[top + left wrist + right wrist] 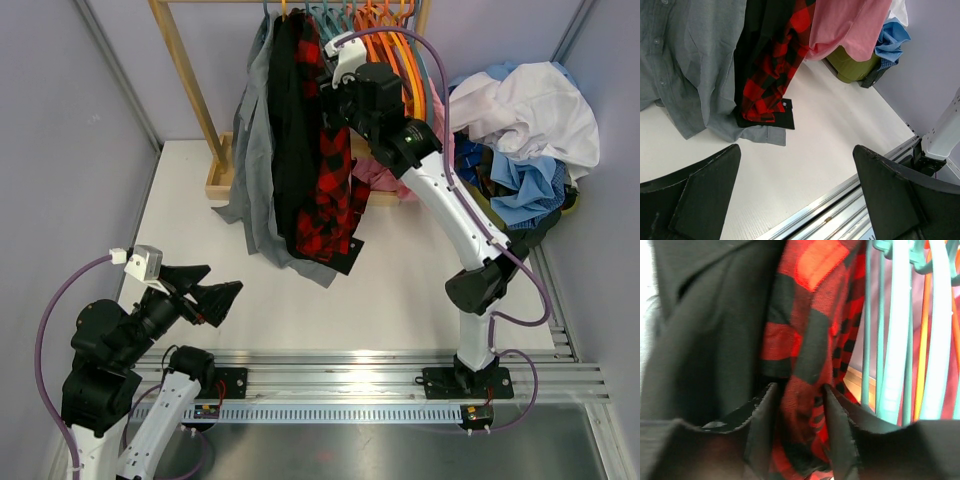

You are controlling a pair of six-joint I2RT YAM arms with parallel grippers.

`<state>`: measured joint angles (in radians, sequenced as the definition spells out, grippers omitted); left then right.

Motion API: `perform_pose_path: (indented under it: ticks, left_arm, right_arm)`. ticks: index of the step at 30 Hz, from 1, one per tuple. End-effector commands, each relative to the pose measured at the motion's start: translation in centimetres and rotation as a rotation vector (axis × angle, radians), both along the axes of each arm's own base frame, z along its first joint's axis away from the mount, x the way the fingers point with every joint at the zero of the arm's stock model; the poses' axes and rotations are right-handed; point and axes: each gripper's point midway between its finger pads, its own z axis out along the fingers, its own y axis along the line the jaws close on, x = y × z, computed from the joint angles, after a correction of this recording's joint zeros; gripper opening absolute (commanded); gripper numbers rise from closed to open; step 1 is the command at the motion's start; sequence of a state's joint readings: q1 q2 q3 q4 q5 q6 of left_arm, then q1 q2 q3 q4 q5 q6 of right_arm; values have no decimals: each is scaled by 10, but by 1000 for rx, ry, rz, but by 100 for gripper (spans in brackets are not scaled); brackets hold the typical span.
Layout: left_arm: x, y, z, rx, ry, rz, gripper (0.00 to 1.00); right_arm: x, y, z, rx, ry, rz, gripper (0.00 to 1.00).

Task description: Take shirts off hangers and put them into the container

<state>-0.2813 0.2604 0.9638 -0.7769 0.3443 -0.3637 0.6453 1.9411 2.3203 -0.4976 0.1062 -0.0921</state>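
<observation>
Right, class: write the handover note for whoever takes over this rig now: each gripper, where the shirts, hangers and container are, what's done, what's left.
Left gripper: open, empty, high over the table.
Right gripper: jaws either side of a plaid flannel fold, up at the rack; firm grip unclear.
Shirts: plaid flannel, black shirt, grey shirt all hang on the rack beside bare hangers.
Container: far right, heaped with white and blue clothes.
Done: none of these three off.
Left: unhang each, bin it.

Bright, even light and soft shadows overall; close up, the plaid shirt looks dim and blurred.
</observation>
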Motion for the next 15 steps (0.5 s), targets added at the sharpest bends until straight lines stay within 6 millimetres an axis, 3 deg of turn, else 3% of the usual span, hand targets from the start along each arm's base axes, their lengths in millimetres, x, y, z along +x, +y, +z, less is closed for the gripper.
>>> perform_pose_path:
  ticks: [1,5,7,8,11,12,13,15]
  left_arm:
    - [-6,-1,8,-3,-39,-18,99]
    - [-6,0,9,-5,-41,-16,99]
    - [-7,0,9,-6,-39,-16,99]
    - [-7,0,9,-6,-40,-16,99]
    - [-7,0,10,-6,-40,-16,99]
    - [-8,0,10,-7,-42,-16,99]
    - [-7,0,10,-6,-40,-14,99]
    - [-8,0,10,-8,-42,-16,99]
  right_arm:
    - [12,-15,23,48,-56,-79,46]
    - [22,-9,18,61,-49,-72,25]
    - [22,-8,25,76,-54,-67,6]
    - [26,-7,15,62,-31,-70,0]
    - [22,-5,25,77,-51,-48,0]
    - [22,-4,19,74,-40,-36,0]
    - [14,-5,38,113,-79,-22,0]
    - [3,6,39,138,-69,66,0]
